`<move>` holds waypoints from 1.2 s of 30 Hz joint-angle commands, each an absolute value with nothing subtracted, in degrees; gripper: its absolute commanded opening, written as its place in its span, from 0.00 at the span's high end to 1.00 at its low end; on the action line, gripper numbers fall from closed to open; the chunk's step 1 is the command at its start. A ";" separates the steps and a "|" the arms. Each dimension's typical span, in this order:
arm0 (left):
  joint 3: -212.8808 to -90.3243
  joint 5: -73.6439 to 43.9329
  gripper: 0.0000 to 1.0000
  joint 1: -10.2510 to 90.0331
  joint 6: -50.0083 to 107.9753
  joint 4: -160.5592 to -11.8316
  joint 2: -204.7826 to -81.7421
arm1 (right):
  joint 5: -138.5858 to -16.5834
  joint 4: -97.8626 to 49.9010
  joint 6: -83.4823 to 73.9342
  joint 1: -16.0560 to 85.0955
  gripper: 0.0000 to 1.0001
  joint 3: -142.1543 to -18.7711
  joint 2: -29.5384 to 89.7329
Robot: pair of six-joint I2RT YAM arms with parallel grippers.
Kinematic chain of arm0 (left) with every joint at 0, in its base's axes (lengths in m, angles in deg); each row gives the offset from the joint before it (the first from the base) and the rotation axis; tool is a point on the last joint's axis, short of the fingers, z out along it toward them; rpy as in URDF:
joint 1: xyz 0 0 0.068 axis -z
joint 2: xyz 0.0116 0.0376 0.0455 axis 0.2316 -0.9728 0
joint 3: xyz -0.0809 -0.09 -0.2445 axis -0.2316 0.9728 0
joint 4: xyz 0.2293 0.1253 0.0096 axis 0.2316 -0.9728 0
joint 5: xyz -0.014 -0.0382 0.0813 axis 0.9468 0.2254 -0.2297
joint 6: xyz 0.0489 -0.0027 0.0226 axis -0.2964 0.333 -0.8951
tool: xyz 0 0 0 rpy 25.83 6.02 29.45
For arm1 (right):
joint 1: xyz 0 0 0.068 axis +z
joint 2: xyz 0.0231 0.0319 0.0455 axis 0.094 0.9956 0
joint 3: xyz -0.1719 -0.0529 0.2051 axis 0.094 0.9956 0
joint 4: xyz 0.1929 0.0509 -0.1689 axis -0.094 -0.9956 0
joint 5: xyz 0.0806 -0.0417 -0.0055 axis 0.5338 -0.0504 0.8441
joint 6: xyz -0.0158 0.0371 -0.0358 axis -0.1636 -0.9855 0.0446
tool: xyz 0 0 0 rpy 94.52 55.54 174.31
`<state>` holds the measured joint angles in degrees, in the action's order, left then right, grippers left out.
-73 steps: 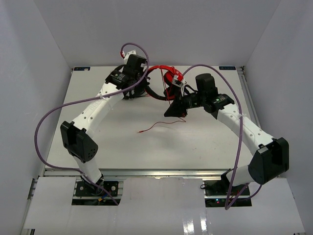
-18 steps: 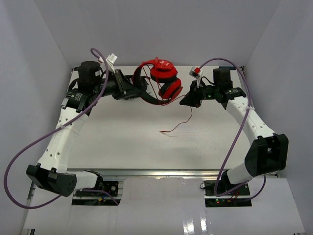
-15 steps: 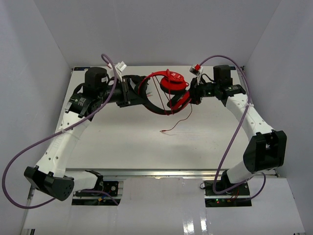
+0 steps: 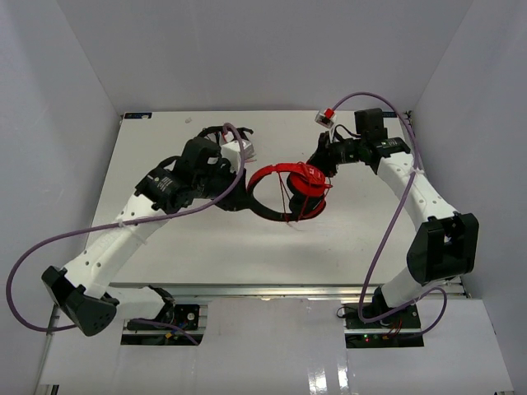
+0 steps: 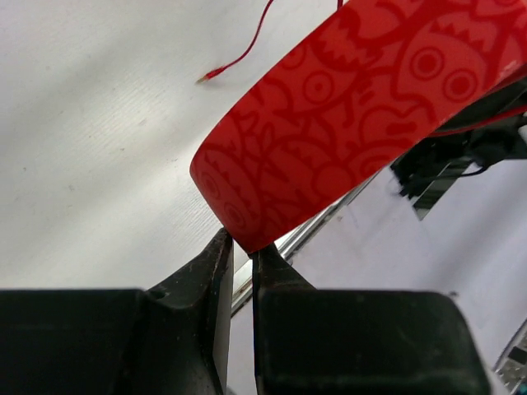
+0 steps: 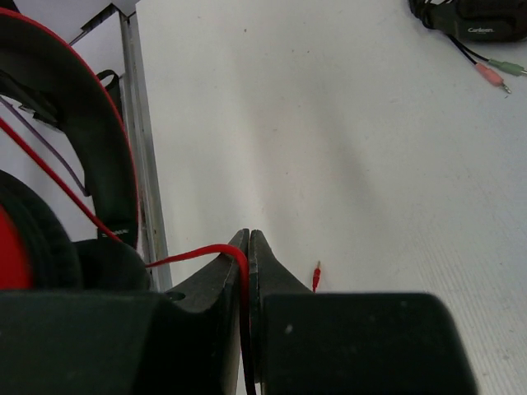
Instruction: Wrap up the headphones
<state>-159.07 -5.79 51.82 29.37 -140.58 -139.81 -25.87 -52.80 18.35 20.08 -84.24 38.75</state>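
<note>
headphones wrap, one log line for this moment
left pincer: shut on headphones band | right pincer: shut on cable | cable end: loose

The only writing I can spot is a short line of pale lettering on the black headphones (image 6: 473, 16) lying on the counter (image 6: 329, 123), and in the right wrist view it seems to read 'Canleen'. The band of the red headphones (image 5: 346, 115) carries a darker red print of cartoon eyes and teeth, which is drawing rather than words. Two small blue marks on the counter's far edge in the top view are too tiny to make out.
</note>
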 commanded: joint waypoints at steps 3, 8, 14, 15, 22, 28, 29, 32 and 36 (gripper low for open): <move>-160.95 -9.31 1.00 57.15 23.25 -146.77 -143.57 | -26.86 -50.54 21.19 21.10 0.92 -83.49 36.68; -161.61 -12.33 1.00 58.74 22.56 -147.65 -144.61 | -28.62 -48.82 21.14 21.18 0.92 -83.49 35.47; -162.26 -17.05 1.00 58.98 22.65 -148.24 -144.82 | -28.62 -48.64 21.38 21.54 0.92 -83.78 35.24; -162.35 -17.51 1.00 59.01 22.68 -148.24 -144.92 | -28.73 -48.54 21.34 21.64 0.92 -83.47 35.20; -161.05 -18.76 1.00 59.01 23.35 -147.28 -145.31 | -29.13 -47.93 21.44 22.09 0.92 -81.48 34.93; -157.66 -20.15 1.00 59.01 24.68 -140.68 -146.23 | -29.24 -47.65 21.20 22.18 0.92 -80.64 34.73; -156.89 -20.74 0.95 59.01 24.40 -138.74 -146.33 | -29.24 -47.57 21.13 22.18 0.92 -80.45 34.67; -154.28 -21.52 0.62 58.94 22.50 -130.92 -146.74 | -29.15 -47.32 20.91 22.21 0.92 -79.94 34.35; -151.42 -21.74 0.28 58.19 18.86 -122.27 -148.27 | -29.06 -47.38 20.85 22.27 0.92 -79.38 33.60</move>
